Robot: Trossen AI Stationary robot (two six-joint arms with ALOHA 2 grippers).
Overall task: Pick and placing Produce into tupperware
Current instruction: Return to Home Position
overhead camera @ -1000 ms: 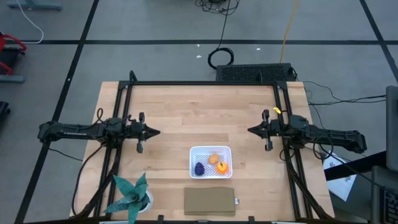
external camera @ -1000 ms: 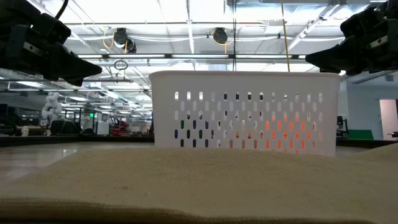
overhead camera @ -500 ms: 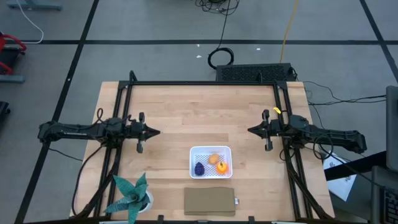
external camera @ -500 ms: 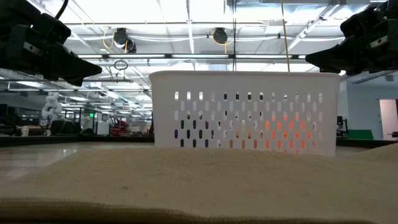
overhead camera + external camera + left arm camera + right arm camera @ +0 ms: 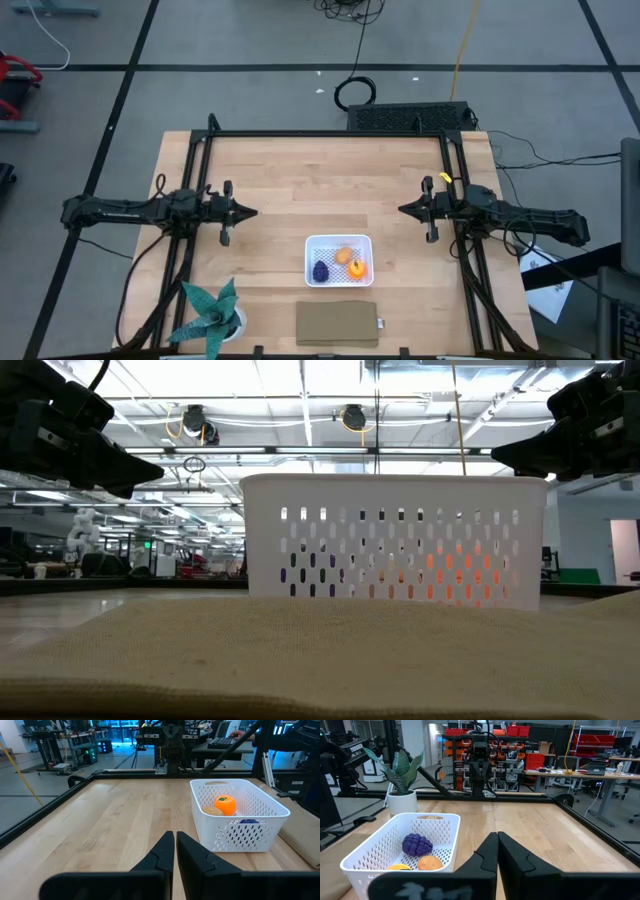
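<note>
Basket (image 5: pixel 339 238): white, squarish and shallow, with rounded corners, slotted walls and a mesh floor. It stands upright on the wooden surface (image 5: pixel 300 175), toward the near edge and roughly midway between the arms. A tan slab (image 5: pixel 337 323) lies just beside it on the near side, and a teal spiky plant (image 5: pixel 210 315) in a white pot stands off toward the left arm's corner. All three pieces are inside the basket. The purple piece (image 5: pixel 320 271) is knobbly and sits on the left-arm side. The tan piece (image 5: pixel 345 256) is smooth and rounded and sits toward the far wall. The orange piece (image 5: pixel 358 268) has a green top and sits on the right-arm side, next to the tan piece. In the low view the orange and purple show through the wall slots (image 5: pixel 395 540). Left tool (image 5: pixel 250 213): fingers pressed together, no gap visible, holding nothing. It is raised above the surface, points toward the table's middle and is well apart from the basket; the left wrist view confirms the fingertips (image 5: pixel 169 840) meet over bare wood. Right tool (image 5: pixel 402 209): the mirror of the left, with fingers (image 5: pixel 492 842) closed on each other and nothing held. It is clear of the surface and well apart from the basket, which the right wrist view shows off to one side (image 5: pixel 385 855).
</note>
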